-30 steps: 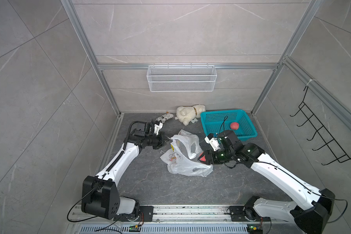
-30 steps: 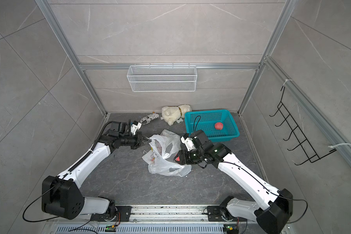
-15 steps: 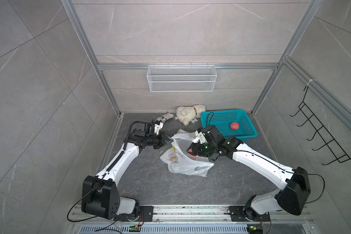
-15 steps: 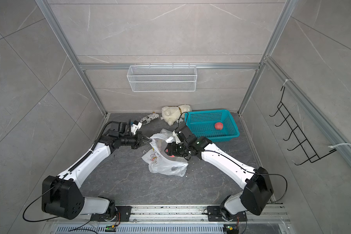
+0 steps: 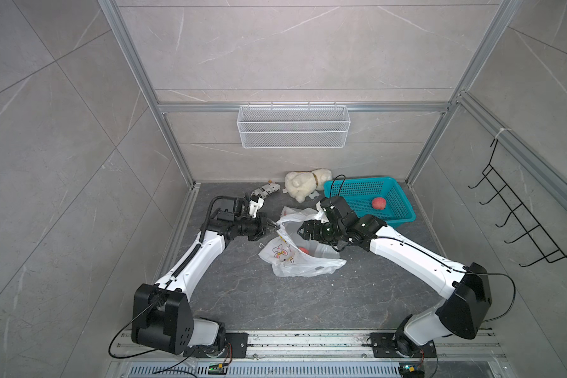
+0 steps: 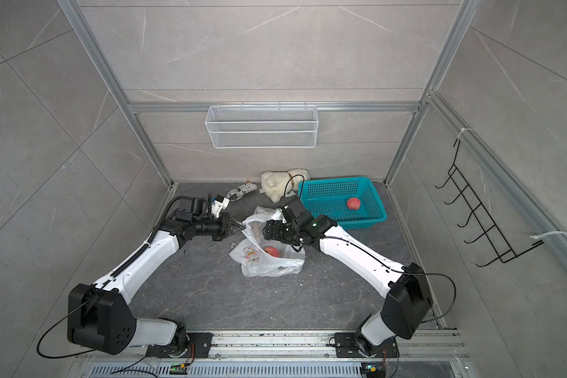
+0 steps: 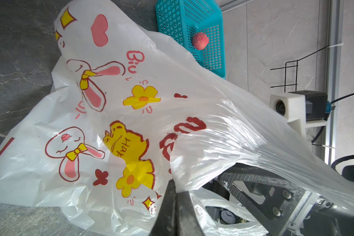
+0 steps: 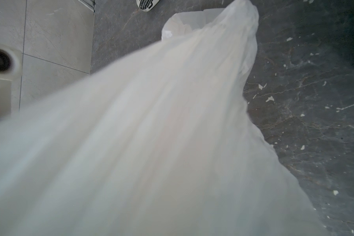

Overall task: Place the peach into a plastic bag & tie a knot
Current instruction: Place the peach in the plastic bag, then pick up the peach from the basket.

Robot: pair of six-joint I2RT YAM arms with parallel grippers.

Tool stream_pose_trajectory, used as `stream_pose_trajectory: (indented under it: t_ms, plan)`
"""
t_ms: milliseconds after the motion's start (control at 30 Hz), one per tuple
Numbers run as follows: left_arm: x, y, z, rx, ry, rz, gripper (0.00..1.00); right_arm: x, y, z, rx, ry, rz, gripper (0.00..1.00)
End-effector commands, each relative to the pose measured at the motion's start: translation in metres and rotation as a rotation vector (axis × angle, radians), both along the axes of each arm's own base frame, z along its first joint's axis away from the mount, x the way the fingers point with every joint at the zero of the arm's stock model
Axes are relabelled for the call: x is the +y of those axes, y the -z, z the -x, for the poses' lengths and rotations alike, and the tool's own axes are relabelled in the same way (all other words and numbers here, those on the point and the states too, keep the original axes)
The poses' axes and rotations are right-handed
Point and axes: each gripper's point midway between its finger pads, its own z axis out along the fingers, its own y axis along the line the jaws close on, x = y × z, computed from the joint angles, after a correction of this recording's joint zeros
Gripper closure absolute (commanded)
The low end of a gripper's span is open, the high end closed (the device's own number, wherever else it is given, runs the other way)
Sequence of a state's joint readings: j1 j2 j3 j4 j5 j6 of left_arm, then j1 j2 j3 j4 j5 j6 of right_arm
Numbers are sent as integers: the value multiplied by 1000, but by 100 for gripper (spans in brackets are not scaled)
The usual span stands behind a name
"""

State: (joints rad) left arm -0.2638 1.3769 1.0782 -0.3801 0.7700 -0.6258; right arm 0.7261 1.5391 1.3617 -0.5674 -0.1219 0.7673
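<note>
Well above the dark stone floor [image 5: 243,294], the left arm stretches forward and inward. Its left gripper [image 5: 273,227] is level, with jaws pressed together on the rim of the thin white cartoon-printed plastic bag [image 5: 295,261], so that edge is lifted. Opposite, the right arm bends at the elbow and points its right gripper [image 5: 301,232] at the bag's open mouth. Its jaws are wide open. A round red peach [image 5: 303,250] lies inside the bag, apart from both grippers.
</note>
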Motion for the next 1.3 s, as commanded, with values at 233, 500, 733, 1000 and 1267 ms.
stream_pose_trajectory:
  t_ms: [233,500,733,1000,1267]
  plan:
    - [5,-8,-2,-19,-18,13,100,-10,-12,4,-42,-18,40,12]
    - [9,-4,-4,-16,-35,-6,100,-24,-29,41,-90,-183,52,3]
    - [22,-1,-11,-19,-95,-32,100,-40,-72,93,-100,-346,-69,1]
    - [27,-1,-14,-18,-113,-30,100,-141,-57,78,-170,-4,255,1]
    - [26,-6,-13,-32,-99,-17,100,-240,-42,53,-149,440,326,0]
